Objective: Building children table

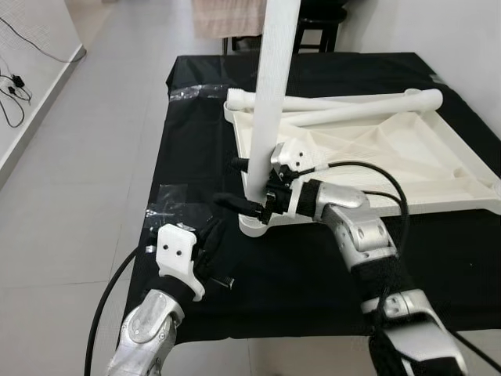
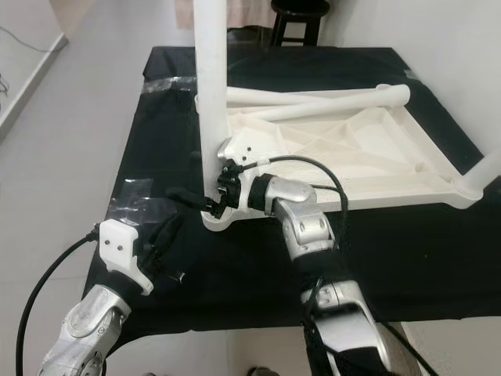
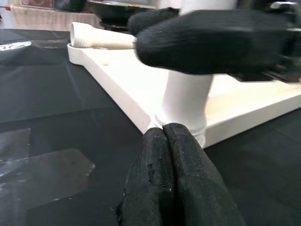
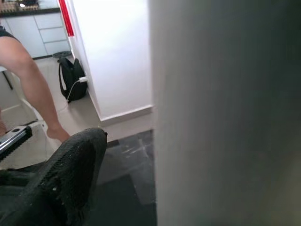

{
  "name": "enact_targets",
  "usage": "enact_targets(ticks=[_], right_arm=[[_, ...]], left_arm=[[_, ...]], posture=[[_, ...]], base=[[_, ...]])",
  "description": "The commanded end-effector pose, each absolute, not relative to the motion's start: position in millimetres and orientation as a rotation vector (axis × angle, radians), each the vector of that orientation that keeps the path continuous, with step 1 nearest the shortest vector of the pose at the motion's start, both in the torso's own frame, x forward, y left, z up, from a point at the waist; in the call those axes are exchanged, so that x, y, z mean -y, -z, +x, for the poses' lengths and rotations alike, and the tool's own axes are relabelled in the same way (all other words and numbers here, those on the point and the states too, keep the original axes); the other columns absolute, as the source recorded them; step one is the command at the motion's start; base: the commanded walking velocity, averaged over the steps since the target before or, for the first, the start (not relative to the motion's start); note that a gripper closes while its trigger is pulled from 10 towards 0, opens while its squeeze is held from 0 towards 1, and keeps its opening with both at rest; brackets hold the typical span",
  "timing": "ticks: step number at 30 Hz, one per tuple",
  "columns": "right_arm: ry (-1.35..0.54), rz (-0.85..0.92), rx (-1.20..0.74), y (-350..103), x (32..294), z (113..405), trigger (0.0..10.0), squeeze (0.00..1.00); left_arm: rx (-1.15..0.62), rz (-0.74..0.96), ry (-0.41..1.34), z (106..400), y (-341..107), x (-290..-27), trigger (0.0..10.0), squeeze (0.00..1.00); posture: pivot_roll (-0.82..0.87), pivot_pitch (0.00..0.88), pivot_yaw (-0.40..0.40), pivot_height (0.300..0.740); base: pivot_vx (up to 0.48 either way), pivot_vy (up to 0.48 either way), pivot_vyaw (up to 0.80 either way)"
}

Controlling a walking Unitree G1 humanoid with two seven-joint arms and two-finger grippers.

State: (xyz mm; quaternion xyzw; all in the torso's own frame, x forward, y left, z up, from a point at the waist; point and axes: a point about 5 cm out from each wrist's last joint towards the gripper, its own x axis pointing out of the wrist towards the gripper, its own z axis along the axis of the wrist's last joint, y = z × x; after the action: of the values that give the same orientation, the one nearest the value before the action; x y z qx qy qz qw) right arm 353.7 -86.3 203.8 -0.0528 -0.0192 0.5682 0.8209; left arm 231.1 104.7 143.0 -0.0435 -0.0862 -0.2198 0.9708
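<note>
The right tool is open around the base of the upright white leg, which is standing in the near corner socket of the upturned white tabletop. The left tool, fingers pressed together and empty, is hovering just beside that corner. Two loose legs are lying across the tabletop on the black cloth.

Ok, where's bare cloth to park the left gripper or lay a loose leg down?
Free: the black cloth in front of the upturned tabletop, to the right of the right gripper. Crowded: the near-left corner, where the upright leg, left gripper and plastic wrap sit.
</note>
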Motion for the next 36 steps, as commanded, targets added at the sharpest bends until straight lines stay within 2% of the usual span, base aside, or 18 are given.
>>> enact_targets(ticks=[1, 2, 9, 16, 17, 19, 20, 21, 22, 23, 25, 28, 32, 34, 36], right_arm=[[-1.241, -0.108, 0.031, -202.8, 84.4, 358.6, 10.0, 0.0], [-1.272, -0.09, 0.023, -205.9, 85.6, 362.5, 0.0, 0.0], [-1.316, -0.052, 0.002, -211.5, 94.1, 367.7, 0.0, 0.0], [-1.23, -0.058, -0.035, -195.3, 116.4, 369.1, 0.0, 0.0], [-1.058, -0.094, -0.073, -173.5, 132.6, 365.2, 0.0, 0.0], [-1.058, -0.094, -0.073, -173.5, 132.6, 365.2, 0.0, 0.0], [-0.971, -0.11, -0.088, -163.1, 137.9, 362.6, 0.0, 0.0], [-0.747, -0.148, -0.11, -147.5, 139.9, 356.6, 0.0, 0.0], [-0.492, -0.108, -0.139, -136.3, 142.7, 348.5, 0.0, 0.0], [-0.492, -0.108, -0.139, -136.3, 142.7, 348.5, 0.0, 0.0], [-0.346, -0.061, -0.152, -132.7, 132.3, 314.3, 0.0, 0.0], [-0.439, -0.072, -0.117, -143.7, 117.9, 304.1, 0.0, 0.0], [-0.464, -0.115, -0.135, -142.4, 114.6, 314.4, 0.0, 0.0], [-0.464, -0.097, -0.143, -141.4, 109.5, 320.6, 10.0, 0.0], [-0.462, -0.084, -0.138, -142.9, 108.1, 322.2, 10.0, 0.0]], left_arm=[[0.161, -0.093, 0.439, 229.3, -140.9, -104.7, 10.0, 0.0], [0.16, -0.092, 0.439, 229.1, -140.7, -104.5, 10.0, 0.0], [0.159, -0.091, 0.439, 228.1, -140.7, -104.2, 10.0, 0.0], [0.157, -0.093, 0.442, 226.1, -140.4, -103.5, 10.0, 0.0], [0.157, -0.093, 0.441, 225.5, -140.4, -103.7, 10.0, 0.0], [0.157, -0.093, 0.441, 225.5, -140.4, -103.7, 10.0, 0.0], [0.156, -0.093, 0.441, 225.0, -140.4, -104.0, 10.0, 0.0], [0.155, -0.092, 0.442, 224.7, -140.2, -104.4, 10.0, 0.0], [0.155, -0.092, 0.443, 224.7, -140.3, -105.4, 10.0, 0.0], [0.155, -0.092, 0.443, 224.7, -140.3, -105.4, 10.0, 0.0], [0.153, -0.088, 0.443, 225.7, -140.3, -107.5, 10.0, 0.0], [0.151, -0.087, 0.443, 227.1, -139.5, -108.8, 10.0, 0.0], [0.147, -0.103, 0.461, 230.1, -139.1, -107.0, 10.0, 0.0], [0.15, -0.104, 0.453, 230.9, -139.8, -107.0, 10.0, 0.0], [0.151, -0.101, 0.45, 231.0, -140.0, -107.1, 10.0, 0.0]], posture=[[0.06, 0.132, -0.049, 0.74], [0.06, 0.131, -0.05, 0.74], [0.06, 0.137, -0.048, 0.74], [0.07, 0.142, -0.042, 0.74], [0.06, 0.143, -0.042, 0.74], [0.06, 0.143, -0.042, 0.74], [0.06, 0.144, -0.042, 0.74], [0.06, 0.144, -0.044, 0.74], [0.07, 0.147, -0.04, 0.74], [0.07, 0.147, -0.04, 0.74], [0.06, 0.153, -0.022, 0.74], [0.04, 0.139, -0.014, 0.74], [0.04, 0.137, -0.03, 0.74], [0.05, 0.137, -0.031, 0.74], [0.05, 0.137, -0.031, 0.74]], base=[[0.0, 0.0, 0.0], [0.0, 0.0, 0.0], [0.0, 0.0, 0.0], [0.0, 0.0, 0.0], [0.0, 0.0, 0.0], [0.0, 0.0, 0.0], [0.0, 0.0, 0.0], [0.0, 0.0, 0.0], [0.0, 0.0, 0.0], [0.0, 0.0, 0.0], [0.0, 0.0, 0.0], [0.0, 0.0, 0.0], [0.0, 0.0, 0.0], [0.0, 0.0, 0.0], [0.0, 0.0, 0.0]])
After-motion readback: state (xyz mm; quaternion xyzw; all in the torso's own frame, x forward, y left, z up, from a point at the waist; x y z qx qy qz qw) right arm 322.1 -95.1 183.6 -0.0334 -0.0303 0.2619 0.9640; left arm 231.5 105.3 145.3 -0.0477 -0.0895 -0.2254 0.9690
